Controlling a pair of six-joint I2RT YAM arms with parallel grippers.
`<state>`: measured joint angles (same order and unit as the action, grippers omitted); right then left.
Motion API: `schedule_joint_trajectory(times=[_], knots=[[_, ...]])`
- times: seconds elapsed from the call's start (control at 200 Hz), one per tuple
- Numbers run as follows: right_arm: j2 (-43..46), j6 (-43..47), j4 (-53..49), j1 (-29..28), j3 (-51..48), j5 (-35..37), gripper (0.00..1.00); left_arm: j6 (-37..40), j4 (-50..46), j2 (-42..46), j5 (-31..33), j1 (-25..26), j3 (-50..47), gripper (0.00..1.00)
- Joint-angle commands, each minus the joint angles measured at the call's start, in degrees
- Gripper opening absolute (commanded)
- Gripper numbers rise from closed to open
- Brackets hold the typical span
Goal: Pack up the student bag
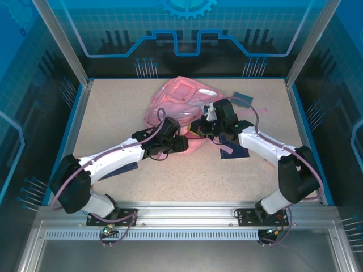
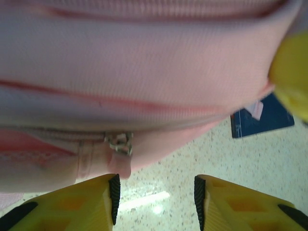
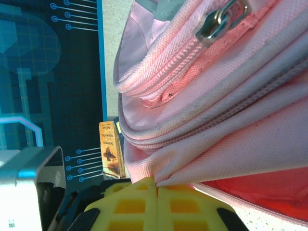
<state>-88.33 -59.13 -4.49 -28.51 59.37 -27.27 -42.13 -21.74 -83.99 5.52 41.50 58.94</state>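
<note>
Lying near student bag (image 1: 180, 97) | blue book (image 2: 262, 118) | small orange box (image 3: 111, 149)

student bag (image 1: 182, 97) on table (image 1: 113, 113), book (image 1: 243, 100) right

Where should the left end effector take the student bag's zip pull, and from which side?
Probably the small metal zip pull, approached from the near edge of the student bag: it dangles free off the seam toward the open left end effector, slightly left of centre, while the right end effector pinches the fabric.
</note>
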Motion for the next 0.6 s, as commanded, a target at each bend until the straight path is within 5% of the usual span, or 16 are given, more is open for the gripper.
schedule_joint_trajectory(times=[0.0,0.12,0.39,0.595], knots=[[0.1,0.0,2.8,-1.3,2.3,-2.5,0.0,-2.8,1.2,-1.1,6.3,0.1,1.3,0.43],[0.1,-0.3,3.3,-1.5,2.1,-2.5,0.0,-5.4,-2.2,-2.0,10.9,0.1,1.9,0.36],[-0.6,-0.7,3.4,-1.5,2.3,-2.6,0.0,-4.3,-3.2,-3.3,9.6,0.2,1.6,0.36],[-0.7,-1.1,4.0,-1.5,2.2,-2.5,0.0,-0.8,-3.6,-4.0,9.5,0.3,2.1,0.2]])
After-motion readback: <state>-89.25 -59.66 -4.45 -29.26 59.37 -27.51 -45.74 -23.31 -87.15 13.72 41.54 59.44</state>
